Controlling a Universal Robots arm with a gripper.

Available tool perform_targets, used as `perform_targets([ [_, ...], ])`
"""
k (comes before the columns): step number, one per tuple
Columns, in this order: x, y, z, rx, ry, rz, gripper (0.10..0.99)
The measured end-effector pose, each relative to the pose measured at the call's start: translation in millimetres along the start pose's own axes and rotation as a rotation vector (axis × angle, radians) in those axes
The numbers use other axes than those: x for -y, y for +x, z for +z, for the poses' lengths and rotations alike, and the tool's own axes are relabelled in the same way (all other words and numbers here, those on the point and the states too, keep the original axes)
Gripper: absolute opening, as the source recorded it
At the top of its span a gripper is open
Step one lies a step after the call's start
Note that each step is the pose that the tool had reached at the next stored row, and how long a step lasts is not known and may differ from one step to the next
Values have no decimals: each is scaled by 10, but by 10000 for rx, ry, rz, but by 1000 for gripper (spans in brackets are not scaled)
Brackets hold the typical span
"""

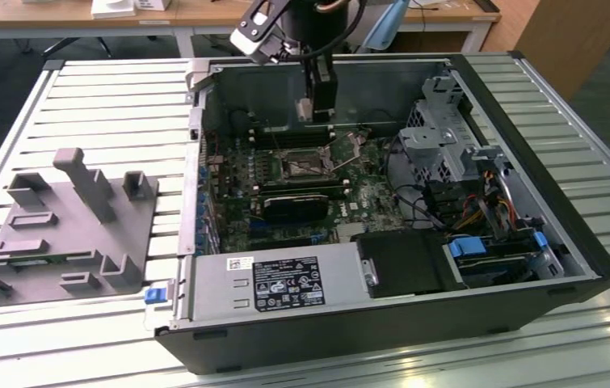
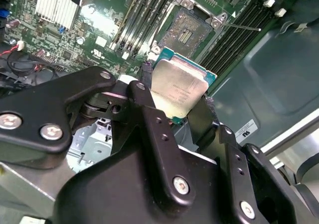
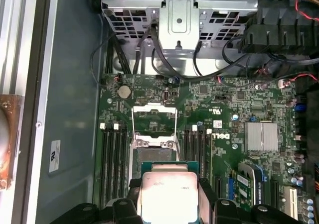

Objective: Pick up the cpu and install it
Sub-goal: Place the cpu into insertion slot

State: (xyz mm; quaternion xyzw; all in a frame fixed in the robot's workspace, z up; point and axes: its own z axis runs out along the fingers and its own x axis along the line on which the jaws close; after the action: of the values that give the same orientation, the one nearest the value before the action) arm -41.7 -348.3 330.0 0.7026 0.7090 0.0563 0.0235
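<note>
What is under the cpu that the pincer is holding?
Below the cpu, clamped in the pincer, lies the motherboard with its open, empty socket. In the first wrist view the cpu covers the socket's near edge and the board beneath it.

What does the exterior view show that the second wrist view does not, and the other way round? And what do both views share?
Exterior view: the grey fixture with upright posts, standing on the slatted table, and the silver power supply inside the case.
Second wrist view: the cpu seen on its silver top, gripped between the black fingers.
Both views: the green motherboard and its open socket.
</note>
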Motion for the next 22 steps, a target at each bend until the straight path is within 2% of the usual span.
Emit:
perform_targets([
  [4,5,9,45,0,0,0,537],
  [22,13,33,111,0,0,2,537],
])
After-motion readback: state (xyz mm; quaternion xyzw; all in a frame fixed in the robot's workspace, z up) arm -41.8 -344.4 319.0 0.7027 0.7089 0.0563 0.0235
